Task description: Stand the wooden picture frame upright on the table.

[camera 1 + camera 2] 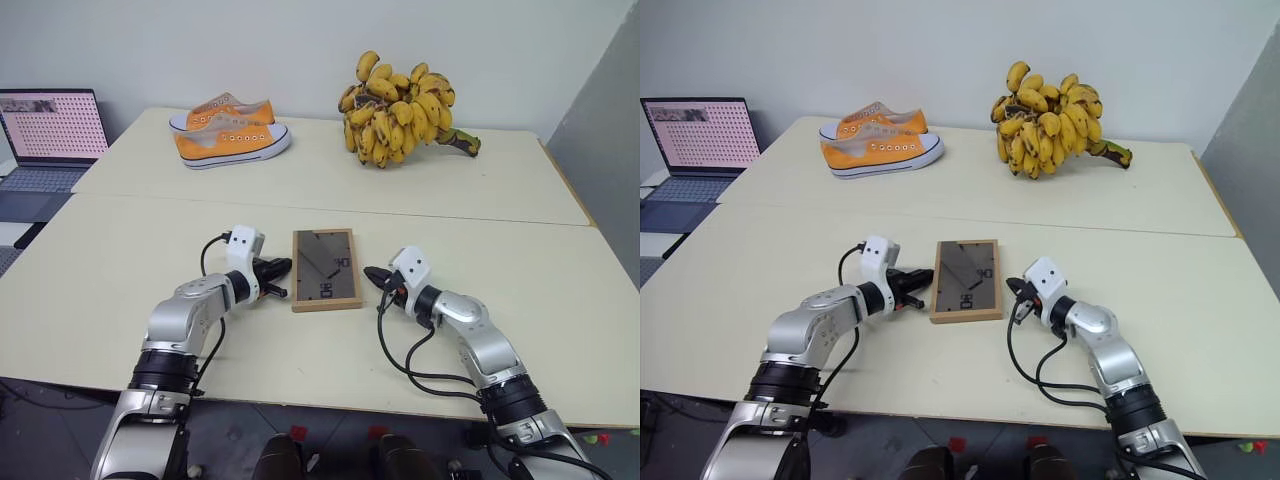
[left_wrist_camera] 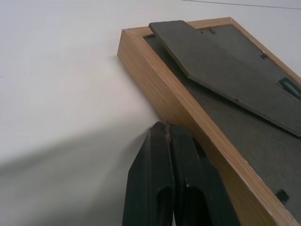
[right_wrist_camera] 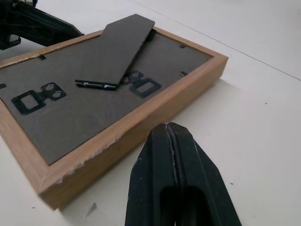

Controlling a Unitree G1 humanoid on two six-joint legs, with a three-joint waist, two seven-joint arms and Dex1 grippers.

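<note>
Right now the wooden picture frame (image 1: 326,270) lies flat, face down, on the near half of the table (image 1: 120,260), its dark grey back panel up and the grey prop leg (image 3: 123,44) slanting across it. The left gripper (image 1: 277,278) sits at the frame's left long edge, its two black fingers (image 2: 162,183) pressed together with nothing between them, tips just at the wooden side. The right gripper (image 1: 374,275) is just beside the frame's right edge, near one corner, its fingers (image 3: 176,179) likewise pinched together and empty, a small gap of tabletop between tips and wood. Beyond the seam, at the far side, sit a pair of orange sneakers (image 1: 230,132) and a big bunch of bananas (image 1: 400,108). A laptop (image 1: 50,135) stands open off the table's left end.
</note>
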